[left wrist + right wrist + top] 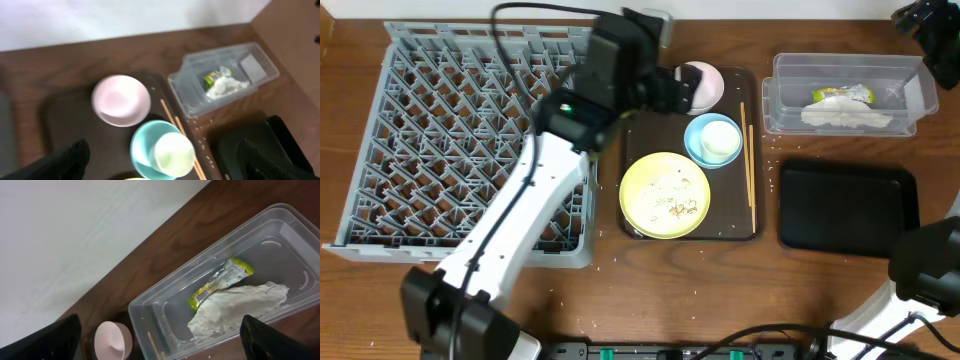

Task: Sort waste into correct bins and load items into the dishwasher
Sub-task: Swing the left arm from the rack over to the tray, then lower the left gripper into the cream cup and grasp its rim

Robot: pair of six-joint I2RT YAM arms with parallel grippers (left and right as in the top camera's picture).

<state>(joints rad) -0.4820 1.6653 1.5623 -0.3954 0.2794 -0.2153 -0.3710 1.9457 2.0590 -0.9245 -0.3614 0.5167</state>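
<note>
The left gripper (162, 155) is held wide and empty above the pink bowl (121, 100). The right gripper (165, 339), equally wide, is poised over the tub (270, 245), where wrapper (220, 282) and napkin (240, 307) are already lodged. Crumbs (675, 205) are left on the plate (645, 180). Pink bowl, blue bowl (695, 135), cup (722, 140), plate and chopsticks (748, 160) are left on the brown tray (725, 215). The rack (440, 150) has not been loaded.

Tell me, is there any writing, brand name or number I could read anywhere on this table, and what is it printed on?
No text here can be read.
On the crumpled yellow-green snack wrapper lying in the clear plastic rectangular tub: a white patch of small print, too small and blurred to read.
Nothing else in view shows visible lettering.
</note>
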